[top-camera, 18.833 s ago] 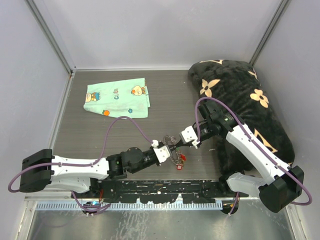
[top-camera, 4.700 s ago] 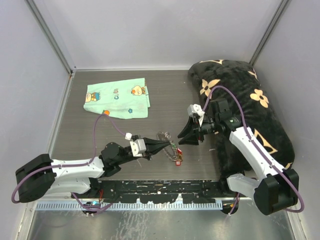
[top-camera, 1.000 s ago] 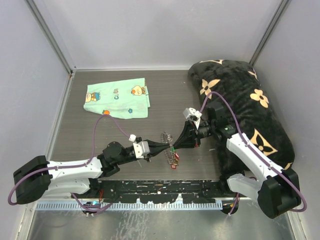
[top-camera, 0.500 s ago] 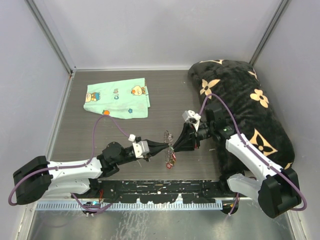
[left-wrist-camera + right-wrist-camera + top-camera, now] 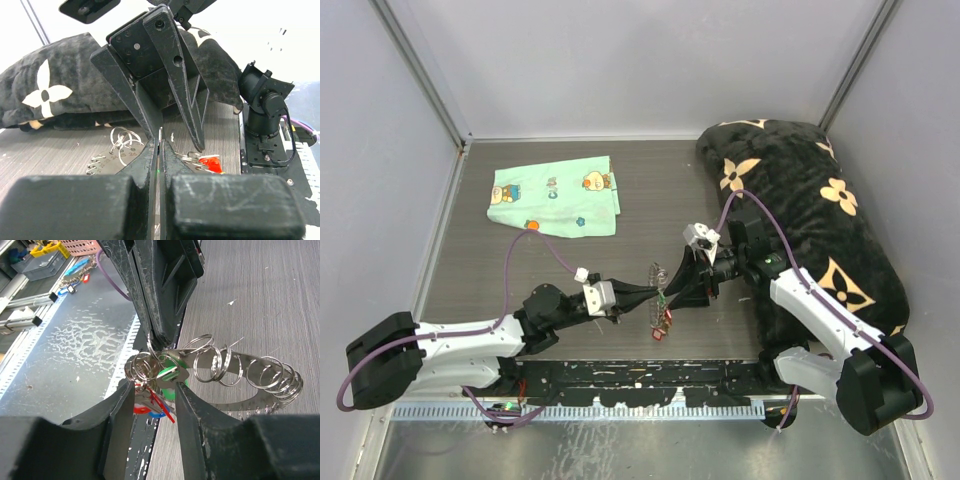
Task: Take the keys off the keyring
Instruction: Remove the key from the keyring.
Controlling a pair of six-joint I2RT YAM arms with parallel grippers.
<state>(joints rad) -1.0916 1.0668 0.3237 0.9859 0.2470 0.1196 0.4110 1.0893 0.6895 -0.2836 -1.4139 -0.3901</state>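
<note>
Right wrist shows green key (image 5: 168, 374) on keyring (image 5: 251, 361); left wrist, red key (image 5: 210, 163).

Silver keyring (image 5: 252, 361), red and green keys (image 5: 167, 375), black cream-flowered blanket (image 5: 790, 160), mint cartoon-print cloth (image 5: 555, 195).

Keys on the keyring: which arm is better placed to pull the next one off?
Right. The right pincer stands open with the green-headed key between its fingers, while the left pincer is shut on the keyring, holding it steady.
</note>
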